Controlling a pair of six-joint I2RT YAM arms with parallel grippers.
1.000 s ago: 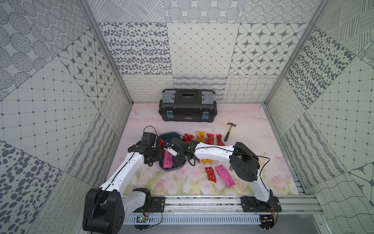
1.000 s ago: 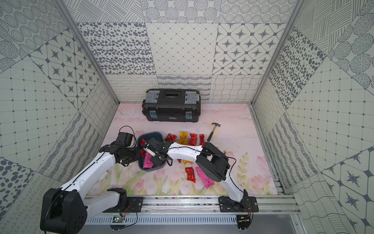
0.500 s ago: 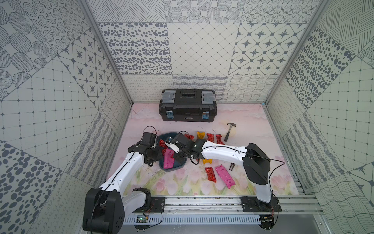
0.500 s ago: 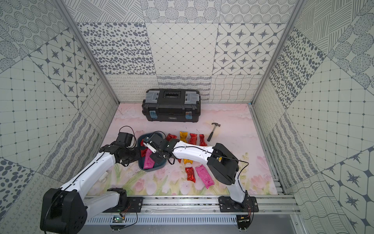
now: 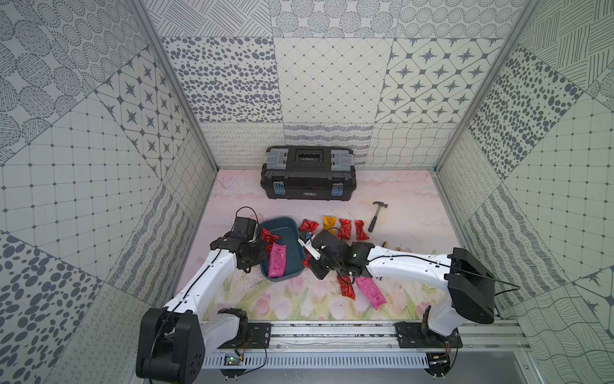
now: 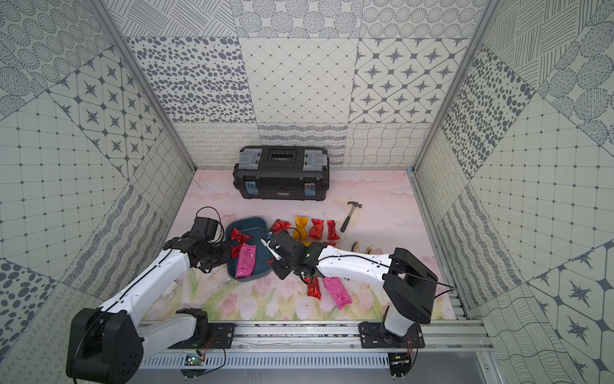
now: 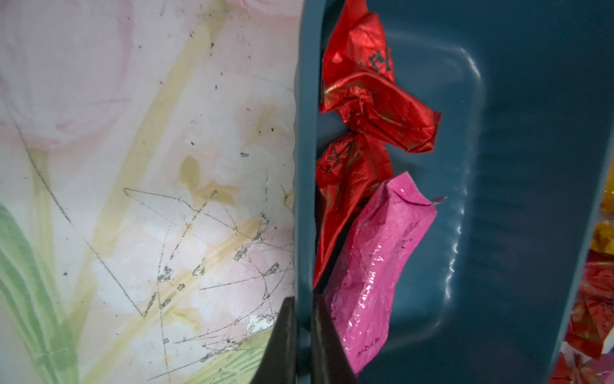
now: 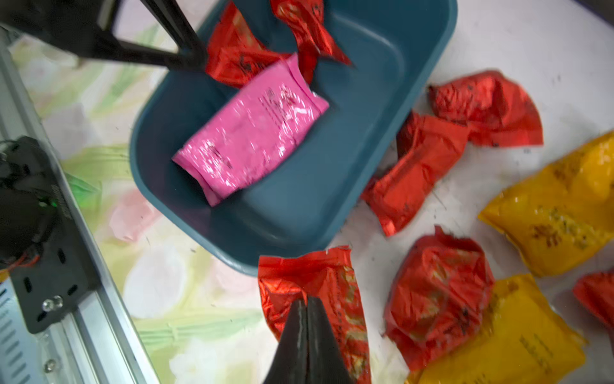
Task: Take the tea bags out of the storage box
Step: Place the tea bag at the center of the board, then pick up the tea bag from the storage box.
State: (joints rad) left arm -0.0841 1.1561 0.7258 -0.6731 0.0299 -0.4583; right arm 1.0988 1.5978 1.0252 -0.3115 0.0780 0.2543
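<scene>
Right wrist view: the right gripper has its fingers pressed together on the crimped edge of a red tea bag, which lies just outside the near rim of the storage box — pinched, by the look of it, though the frame is blurred. Left wrist view: the left gripper is clenched on the box wall, one finger outside and one inside, holding the box in place. Contents remaining: one pink tea bag and two crumpled red tea bags against the held wall. In both top views the box sits on the flowered surface between the two arms, with red, yellow and pink bags already spread beside it on the right arm's side. Step in hand, as I read it: carrying a removed red bag off to the pile — task well along, three bags left inside. Next move calls for setting this bag down clear of the rim, releasing, then reaching back in for the pink one on top; the left grip should hold so the box does not slide.
</scene>
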